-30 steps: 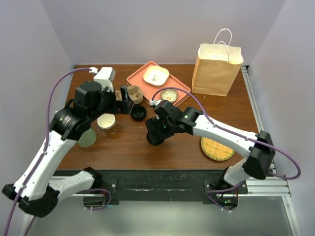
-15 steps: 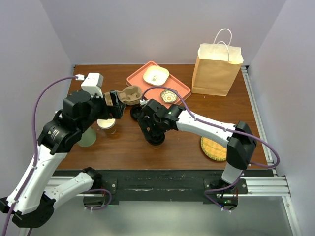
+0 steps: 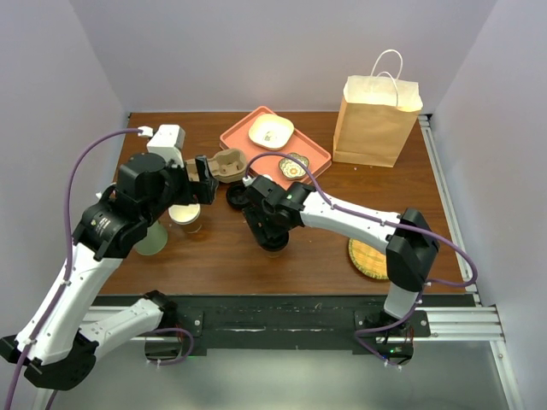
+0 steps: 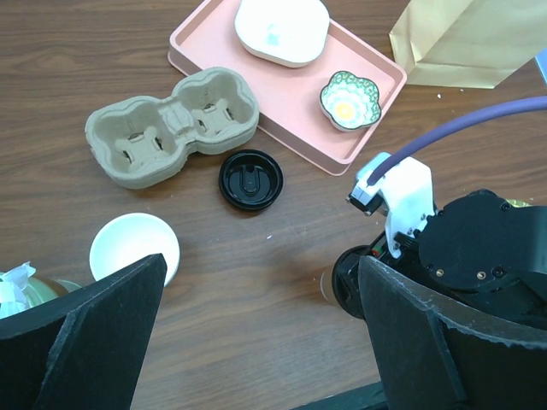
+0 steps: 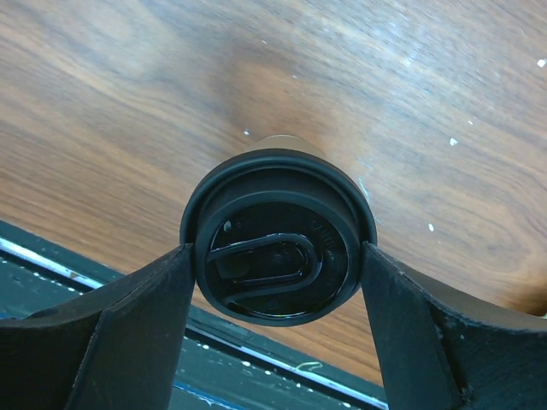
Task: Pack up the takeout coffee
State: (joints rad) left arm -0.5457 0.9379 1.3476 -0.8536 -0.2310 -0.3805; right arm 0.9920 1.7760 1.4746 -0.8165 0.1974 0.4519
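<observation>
- The takeout coffee (image 5: 280,218) stands upright on the tabletop (image 3: 222,260), towards the front edge. It is well apart from the paper bag (image 3: 376,120), which stands upright at the back right with its handles up, probably so the cup can go in from above.
- The right hand (image 5: 278,260) hangs straight over the cup, and its fingers (image 5: 128,329) straddle the black lid, one on each side. Their inner edges look to meet the rim, but I cannot tell whether they press on it or merely flank it. Coming from the top probably suits a lift that keeps the cup level.
- The left hand (image 4: 261,286) is spread wide with nothing in it, held above the left side — likely just out of the way. Below it lie a pulp cup carrier (image 4: 171,124), a loose lid (image 4: 250,181) and a lidless cup (image 4: 135,248), none of them touching.
- A pink tray (image 3: 312,154) with two small dishes sits just left of the bag.
- The tabletop is dark brown wood grain, matte, with a few pale specks. Plain lilac walls (image 3: 256,51) close it in on three sides.
</observation>
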